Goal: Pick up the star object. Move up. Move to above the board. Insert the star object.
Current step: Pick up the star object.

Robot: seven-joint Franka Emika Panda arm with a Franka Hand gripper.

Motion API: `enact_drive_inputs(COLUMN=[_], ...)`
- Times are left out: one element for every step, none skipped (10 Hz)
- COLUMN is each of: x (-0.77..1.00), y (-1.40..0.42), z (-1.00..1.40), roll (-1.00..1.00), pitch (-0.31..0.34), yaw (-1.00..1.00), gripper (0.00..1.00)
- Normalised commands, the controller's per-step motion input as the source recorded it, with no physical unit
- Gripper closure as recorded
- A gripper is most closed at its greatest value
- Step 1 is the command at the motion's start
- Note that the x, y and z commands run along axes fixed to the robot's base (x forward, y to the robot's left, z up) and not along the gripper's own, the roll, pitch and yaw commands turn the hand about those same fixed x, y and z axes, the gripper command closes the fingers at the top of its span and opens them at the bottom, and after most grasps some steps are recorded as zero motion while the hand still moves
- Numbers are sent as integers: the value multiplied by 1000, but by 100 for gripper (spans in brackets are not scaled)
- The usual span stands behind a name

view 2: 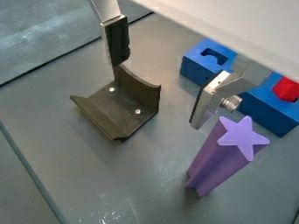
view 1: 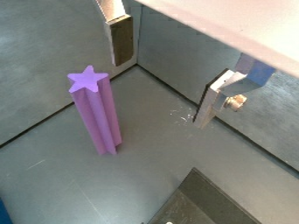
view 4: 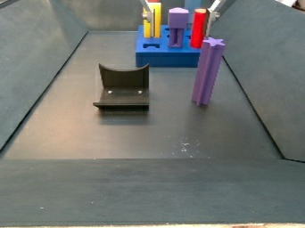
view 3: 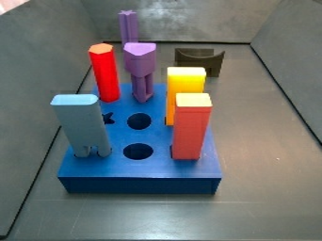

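Gripper (view 1: pixel 163 72): hanging above the floor near the star object, jaws spread apart, nothing between them | star object (view 4: pixel 208 70): upright on the floor, untouched, just short of the board and toward a side wall | board (view 3: pixel 145 155): on the floor, pegs standing in it | curved dark block (view 4: pixel 121 89): mid-floor, beside the star.

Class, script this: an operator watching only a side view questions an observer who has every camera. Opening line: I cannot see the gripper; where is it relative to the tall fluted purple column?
Observer: The gripper hangs beside the tall purple fluted star column, not around it.
Operator: Open?
Observer: Yes; its silver fingers stand apart, nothing between them.
Operator: Anything below?
Observer: A dark grey curved block lies near one finger.
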Motion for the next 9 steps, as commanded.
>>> enact_drive_inputs(x=[-300, -649, -874, -969, -863, -631, -437, -400, -326], y=[-83, -146, -206, -154, -177, -314, -326, -249, -80], z=[26, 0, 0, 0, -97, -437, -429, -391, -300], roll=[134, 64, 99, 97, 140, 219, 201, 180, 104], pitch=[31, 0, -51, -79, -127, -126, -91, -61, -26], yaw=[0, 0, 149, 180, 186, 217, 237, 203, 137], gripper=[0, 0, 0, 0, 0, 0, 0, 0, 0])
